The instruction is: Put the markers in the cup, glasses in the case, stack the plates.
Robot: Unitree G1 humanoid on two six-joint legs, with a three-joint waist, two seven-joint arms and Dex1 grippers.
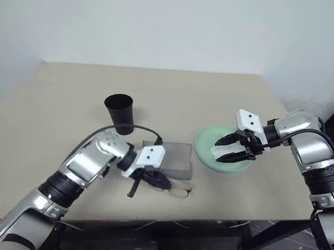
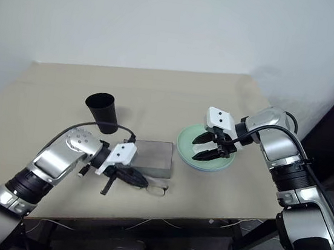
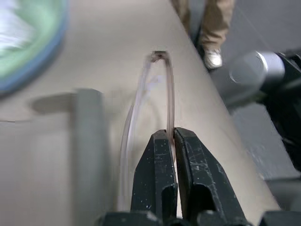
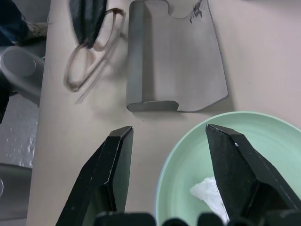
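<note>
Glasses pinched by closed left claw, just beside case. Right claw spread above green plate, tissue beneath.

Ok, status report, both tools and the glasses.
Left tool shut on glasses beside open case. Right tool open over green plate. Tissue in plate.

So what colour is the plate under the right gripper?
Mint green plate, clearest in the right wrist view.
</note>
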